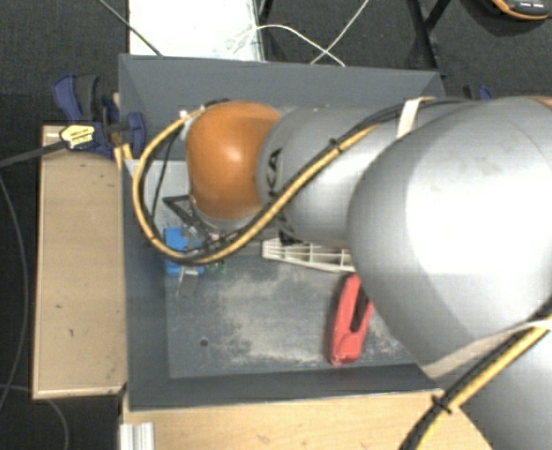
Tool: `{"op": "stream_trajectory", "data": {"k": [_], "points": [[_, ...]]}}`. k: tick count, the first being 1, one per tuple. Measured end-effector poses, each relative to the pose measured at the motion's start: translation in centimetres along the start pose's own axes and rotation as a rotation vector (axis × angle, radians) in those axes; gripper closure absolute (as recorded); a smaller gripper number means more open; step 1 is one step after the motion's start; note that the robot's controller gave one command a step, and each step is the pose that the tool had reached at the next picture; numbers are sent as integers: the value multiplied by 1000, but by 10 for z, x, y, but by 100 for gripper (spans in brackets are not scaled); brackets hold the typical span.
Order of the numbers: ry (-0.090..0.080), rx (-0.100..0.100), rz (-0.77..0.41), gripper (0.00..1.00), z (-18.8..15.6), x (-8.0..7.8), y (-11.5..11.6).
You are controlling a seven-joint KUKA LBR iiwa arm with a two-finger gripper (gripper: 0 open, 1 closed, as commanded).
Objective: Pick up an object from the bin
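My gripper (186, 219) is low at the bin's left side, mostly hidden under the arm's orange cover. A small blue thing (174, 242) lies right beneath it by the left wall; whether it is gripped cannot be seen. A tiny green piece (216, 267) lies just right of the blue thing on the floor.
A white ribbed plastic thing (299, 252) lies mid-bin, partly under the arm. A red clamp-like tool (349, 321) lies near the front wall, right of centre. The big grey arm covers the bin's right and back parts. Bare floor shows at the front left.
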State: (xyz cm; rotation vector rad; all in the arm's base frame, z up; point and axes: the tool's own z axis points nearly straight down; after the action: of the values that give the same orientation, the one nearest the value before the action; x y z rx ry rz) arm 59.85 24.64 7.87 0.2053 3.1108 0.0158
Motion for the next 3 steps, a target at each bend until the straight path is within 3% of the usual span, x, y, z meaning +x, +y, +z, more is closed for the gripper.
{"op": "stream_trajectory", "data": {"k": [1,2,3], "points": [[14,5,4,0,-20,8,-1],[3,0,261,0,-23,4,0],[-7,-3,164,0,-2,-2,0]]}}
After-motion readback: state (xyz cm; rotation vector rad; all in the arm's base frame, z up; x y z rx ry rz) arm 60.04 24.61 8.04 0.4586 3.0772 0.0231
